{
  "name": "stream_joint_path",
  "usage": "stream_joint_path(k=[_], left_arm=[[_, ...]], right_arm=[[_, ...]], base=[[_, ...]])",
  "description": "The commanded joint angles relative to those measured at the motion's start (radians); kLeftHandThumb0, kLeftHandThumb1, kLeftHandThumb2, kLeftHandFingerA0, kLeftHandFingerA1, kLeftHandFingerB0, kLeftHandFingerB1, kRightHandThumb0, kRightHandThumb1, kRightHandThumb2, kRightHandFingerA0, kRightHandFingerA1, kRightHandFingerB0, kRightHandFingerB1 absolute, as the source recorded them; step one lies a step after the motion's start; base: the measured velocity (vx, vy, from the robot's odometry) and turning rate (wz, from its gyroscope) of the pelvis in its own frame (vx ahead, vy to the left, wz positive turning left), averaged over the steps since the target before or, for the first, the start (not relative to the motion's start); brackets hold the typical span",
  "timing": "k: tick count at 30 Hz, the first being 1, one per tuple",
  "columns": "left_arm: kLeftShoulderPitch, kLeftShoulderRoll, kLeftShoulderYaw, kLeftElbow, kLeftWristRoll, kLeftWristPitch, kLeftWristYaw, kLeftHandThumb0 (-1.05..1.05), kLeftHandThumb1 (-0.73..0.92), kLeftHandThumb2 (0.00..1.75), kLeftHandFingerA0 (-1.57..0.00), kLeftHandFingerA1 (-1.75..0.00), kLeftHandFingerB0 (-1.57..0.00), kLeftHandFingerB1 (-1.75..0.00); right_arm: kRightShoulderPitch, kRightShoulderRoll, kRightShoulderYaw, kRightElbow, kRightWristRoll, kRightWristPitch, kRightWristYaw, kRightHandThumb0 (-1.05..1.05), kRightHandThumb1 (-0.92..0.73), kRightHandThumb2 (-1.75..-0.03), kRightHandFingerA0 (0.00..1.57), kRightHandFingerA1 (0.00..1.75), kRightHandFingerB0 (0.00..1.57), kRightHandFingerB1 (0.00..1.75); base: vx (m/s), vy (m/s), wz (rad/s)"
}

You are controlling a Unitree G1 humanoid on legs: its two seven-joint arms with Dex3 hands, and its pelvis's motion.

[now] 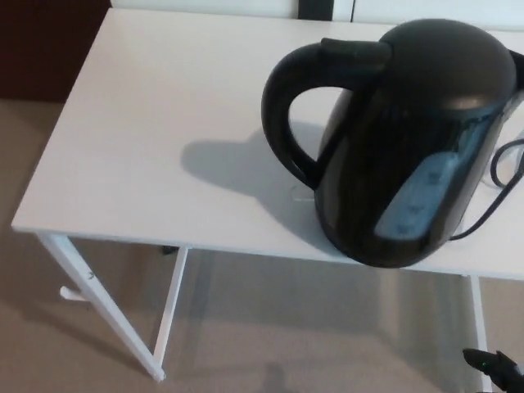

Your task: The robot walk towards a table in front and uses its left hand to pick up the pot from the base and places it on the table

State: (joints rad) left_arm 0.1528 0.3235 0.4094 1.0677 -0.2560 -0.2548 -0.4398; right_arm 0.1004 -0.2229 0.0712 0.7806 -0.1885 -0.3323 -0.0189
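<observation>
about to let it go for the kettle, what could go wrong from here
The kettle stands close to the front edge of the table, so a clumsy nudge on the handle might push it off. The cord trailing at its right could snag or tug during the lift.

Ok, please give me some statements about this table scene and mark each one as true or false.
1. The pot is black and its handle points toward the picture's left. True.
2. The table has a dark wooden top. False: it is white.
3. The left hand is closed around the handle. False: nothing touches the handle, and the left hand does not show.
4. A dark cable lies on the table at the pot's right. True.
5. The pot lies on its side. False: it stands upright.
</observation>
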Motion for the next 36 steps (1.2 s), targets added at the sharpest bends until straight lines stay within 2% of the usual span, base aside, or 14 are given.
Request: stream_joint_path(k=[1,13,14,17,18,30,31,32,36], left_arm=[[0.007,0.017,0.011,-0.002,-0.01,-0.009,0.003,0.0,0.39,0.85,-0.34,-0.57,-0.22,-0.51],[-0.03,0.019,0.017,0.011,-0.007,-0.01,0.018,0.01,0.38,0.85,-0.36,-0.58,-0.24,-0.52],[-0.019,0.015,0.021,0.003,-0.012,-0.003,0.018,0.02,0.55,0.56,-0.46,-0.41,-0.35,-0.35],[-0.002,0.009,0.028,-0.014,-0.019,0.01,0.019,0.02,0.55,0.56,-0.46,-0.41,-0.35,-0.35],[0.008,0.013,0.029,-0.015,-0.02,0.0,-0.003,0.01,0.39,0.86,-0.35,-0.58,-0.21,-0.51],[-0.004,0.016,0.025,0.023,-0.009,-0.008,-0.003,0.0,0.39,0.85,-0.36,-0.58,-0.22,-0.51],[0.014,0.012,0.027,0.021,-0.01,-0.013,-0.002,0.0,0.56,0.56,-0.45,-0.41,-0.35,-0.35],[0.009,0.012,0.023,0.019,-0.006,-0.011,0.006,0.0,0.38,0.85,-0.37,-0.58,-0.23,-0.51],[0.018,0.011,0.031,0.027,-0.014,-0.017,-0.002,0.0,0.39,0.85,-0.37,-0.58,-0.23,-0.52]], right_arm=[[0.0,-0.004,-0.003,0.003,0.001,0.007,0.0,-0.13,-0.5,-0.91,0.32,0.57,0.12,0.47],[-0.05,-0.002,-0.007,0.018,0.002,0.016,0.004,-0.13,-0.5,-0.92,0.32,0.57,0.11,0.47],[-0.043,-0.004,-0.004,0.022,-0.002,0.005,0.0,-0.12,-0.5,-0.91,0.32,0.57,0.12,0.48],[-0.032,-0.006,0.001,0.03,-0.009,-0.015,-0.007,-0.12,-0.5,-0.91,0.32,0.57,0.12,0.48],[-0.033,0.001,-0.002,0.041,0.0,-0.022,-0.001,-0.12,-0.49,-0.91,0.31,0.58,0.12,0.48],[-0.031,-0.006,-0.002,0.043,-0.004,-0.009,0.001,-0.12,-0.5,-0.91,0.31,0.57,0.11,0.47],[-0.019,-0.004,-0.003,0.045,0.002,-0.015,0.009,-0.11,-0.5,-0.91,0.31,0.57,0.12,0.48],[-0.03,-0.004,-0.003,0.047,0.002,-0.011,0.01,-0.11,-0.5,-0.91,0.31,0.57,0.12,0.48],[-0.019,-0.005,0.004,0.035,-0.006,-0.008,0.008,-0.1,-0.51,-0.92,0.31,0.57,0.12,0.47]], base=[[0.09,0.102,-0.16],[0.1,0.127,0.02],[0.07,-0.029,0.08],[0.03,-0.03,0.05],[0.0,0.0,0.0],[0.0,0.0,0.0],[0.0,0.0,0.0],[0.0,0.0,0.0],[0.0,0.0,0.0]])
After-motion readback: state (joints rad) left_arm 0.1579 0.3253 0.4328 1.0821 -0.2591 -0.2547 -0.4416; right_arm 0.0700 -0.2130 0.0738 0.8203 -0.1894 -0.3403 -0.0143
